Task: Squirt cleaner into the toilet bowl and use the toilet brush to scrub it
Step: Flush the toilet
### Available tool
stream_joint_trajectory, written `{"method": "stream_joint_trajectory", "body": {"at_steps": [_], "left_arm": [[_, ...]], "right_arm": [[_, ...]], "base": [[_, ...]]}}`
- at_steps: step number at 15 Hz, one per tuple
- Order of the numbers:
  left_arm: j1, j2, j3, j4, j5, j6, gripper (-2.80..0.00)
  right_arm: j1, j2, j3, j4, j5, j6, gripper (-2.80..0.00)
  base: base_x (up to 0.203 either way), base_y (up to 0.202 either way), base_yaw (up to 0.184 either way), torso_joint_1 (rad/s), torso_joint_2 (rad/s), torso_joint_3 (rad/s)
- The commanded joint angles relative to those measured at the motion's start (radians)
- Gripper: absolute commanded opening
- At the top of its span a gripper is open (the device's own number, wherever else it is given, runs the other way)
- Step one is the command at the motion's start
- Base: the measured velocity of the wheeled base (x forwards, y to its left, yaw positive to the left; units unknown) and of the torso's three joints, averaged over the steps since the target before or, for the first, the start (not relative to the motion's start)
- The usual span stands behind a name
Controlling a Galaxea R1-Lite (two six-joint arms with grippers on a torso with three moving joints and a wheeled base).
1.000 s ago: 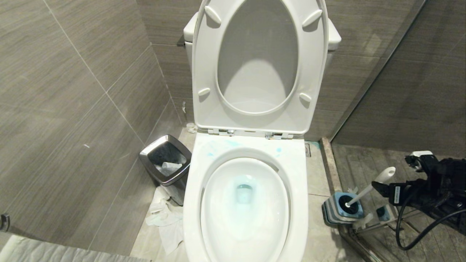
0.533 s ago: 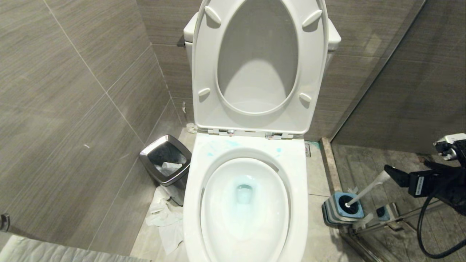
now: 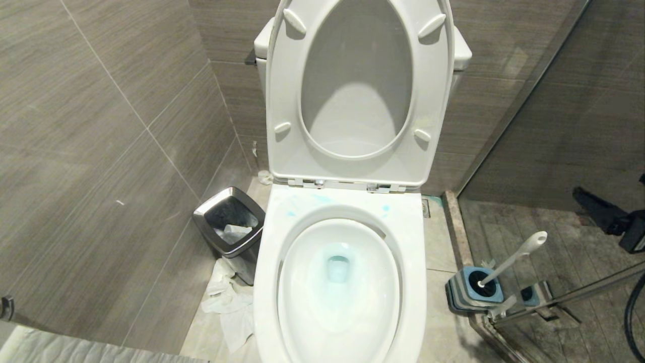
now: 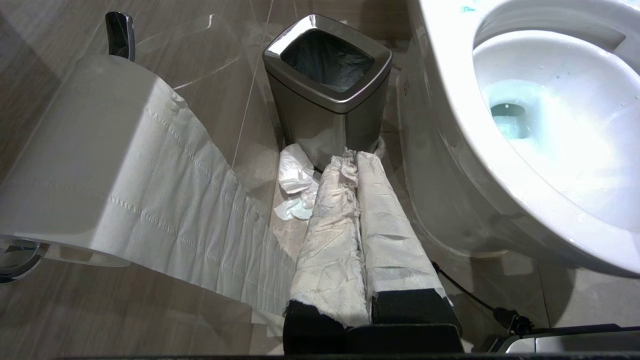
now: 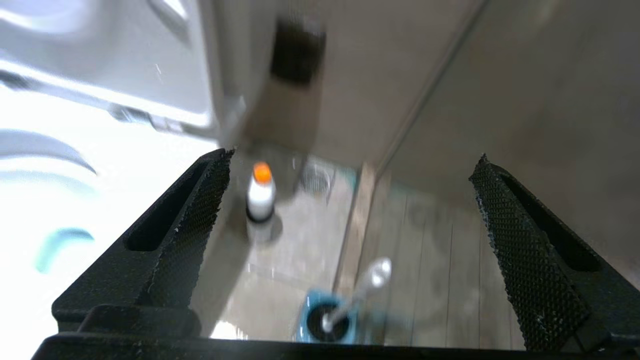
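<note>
The white toilet bowl (image 3: 414, 262) stands with seat and lid raised. Cleaner shows as pale blue smears (image 3: 292, 212) on the back rim and blue-tinted water (image 3: 337, 267) in the basin. The toilet brush (image 3: 514, 259) leans in its blue holder (image 3: 473, 292) on the floor to the right, handle end up and free. My right gripper (image 5: 353, 157) is open wide, above and to the right of the brush (image 5: 372, 280); in the head view only one black finger (image 3: 597, 207) shows at the right edge. My left gripper (image 4: 350, 152), its fingers wrapped in white paper, is shut beside the bowl (image 4: 450, 100).
A chrome-rimmed bin (image 3: 229, 222) stands left of the toilet with crumpled tissue (image 3: 227, 302) on the floor by it. A toilet roll (image 4: 75, 150) hangs near my left arm. A white bottle with an orange cap (image 5: 261, 192) stands on the floor by the toilet. A shower rail (image 3: 554, 302) runs behind the holder.
My right gripper has drawn up and to the right, away from the brush handle. The brush stays leaning in its holder.
</note>
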Motion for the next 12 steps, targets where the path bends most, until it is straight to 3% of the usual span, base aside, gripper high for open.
{"method": "stream_joint_trajectory", "body": {"at_steps": [1, 5, 7, 12], "left_arm": [[0.0, 0.0, 0.002, 0.0, 0.0, 0.0, -2.8], [0.0, 0.0, 0.002, 0.0, 0.0, 0.0, -2.8], [0.0, 0.0, 0.002, 0.0, 0.0, 0.0, -2.8], [0.0, 0.0, 0.002, 0.0, 0.0, 0.0, -2.8]], "right_arm": [[0.0, -0.115, 0.001, 0.0, 0.022, 0.001, 0.0], [0.007, -0.273, 0.011, 0.101, 0.044, 0.019, 0.0], [0.054, -0.367, 0.009, 0.187, 0.038, 0.057, 0.0], [0.139, -0.656, 0.004, 0.537, 0.03, 0.091, 0.0]], "base": [[0.0, 0.0, 0.0, 0.0, 0.0, 0.0], [0.0, 0.0, 0.0, 0.0, 0.0, 0.0], [0.0, 0.0, 0.0, 0.0, 0.0, 0.0], [0.0, 0.0, 0.0, 0.0, 0.0, 0.0]]}}
